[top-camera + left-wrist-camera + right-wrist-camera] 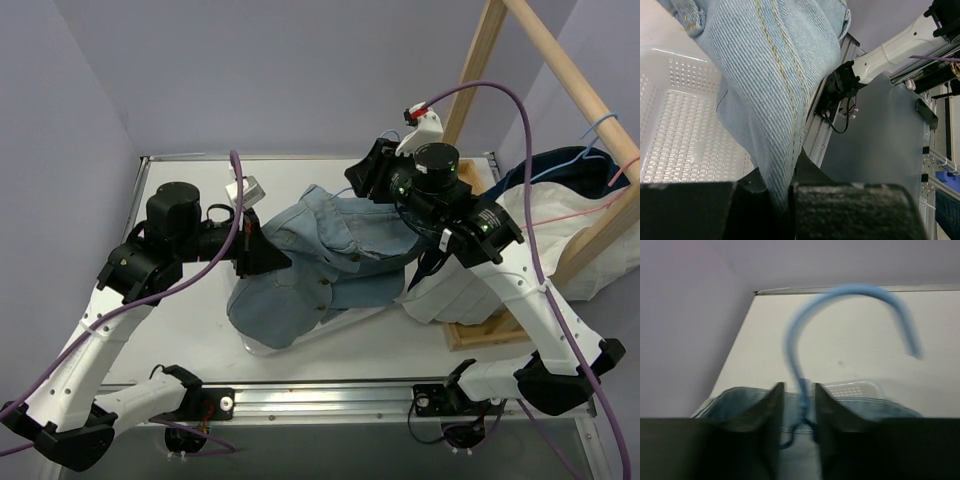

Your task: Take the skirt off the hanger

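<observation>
Denim skirt (320,255) is clenched in the left hand (785,195), stretching right toward the blue hanger (850,290). Its upright neck stands between the fingers of the right hand (799,405); whether they grip it, I cannot tell.

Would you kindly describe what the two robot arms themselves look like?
The left arm and right arm share white link shells, black joint housings and black jaws. A purple cable trails along each; green lights glow near the right wrist.
</observation>
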You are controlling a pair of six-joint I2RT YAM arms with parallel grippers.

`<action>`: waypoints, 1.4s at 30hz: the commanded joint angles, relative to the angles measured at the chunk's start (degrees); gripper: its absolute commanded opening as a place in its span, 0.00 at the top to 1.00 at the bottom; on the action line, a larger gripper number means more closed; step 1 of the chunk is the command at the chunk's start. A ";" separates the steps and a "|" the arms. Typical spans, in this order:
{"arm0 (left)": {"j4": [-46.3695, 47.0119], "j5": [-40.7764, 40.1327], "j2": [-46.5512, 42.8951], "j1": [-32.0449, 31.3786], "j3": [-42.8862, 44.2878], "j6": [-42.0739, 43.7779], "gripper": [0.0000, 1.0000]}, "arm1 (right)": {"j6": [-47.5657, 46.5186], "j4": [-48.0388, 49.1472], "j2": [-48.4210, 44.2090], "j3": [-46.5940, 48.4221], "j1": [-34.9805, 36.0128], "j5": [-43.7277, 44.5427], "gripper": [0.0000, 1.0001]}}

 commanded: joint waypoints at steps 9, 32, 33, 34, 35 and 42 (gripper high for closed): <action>5.99 -0.01 -3.21 -0.13 -0.02 0.21 0.50 | 3.65 -2.17 -3.81 1.54 4.66 20.19 1.00; -0.42 -28.11 -9.70 0.22 1.10 -0.93 0.98 | -1.18 -11.58 -9.79 2.52 4.13 43.39 1.00; -0.86 -30.57 -10.93 0.22 2.85 -1.81 0.98 | -1.53 -11.41 -9.62 1.90 3.87 44.53 1.00; -0.95 -34.86 -11.38 0.22 3.74 -1.99 0.98 | -1.97 -11.41 -9.35 1.28 3.52 44.72 1.00; -1.21 -36.81 -11.90 0.22 4.62 -2.16 0.98 | -2.06 -11.23 -9.18 0.15 2.82 44.72 1.00; 0.54 -43.60 -14.63 0.31 9.72 -3.48 0.98 | -3.73 -6.84 -10.14 -8.11 -3.32 40.43 1.00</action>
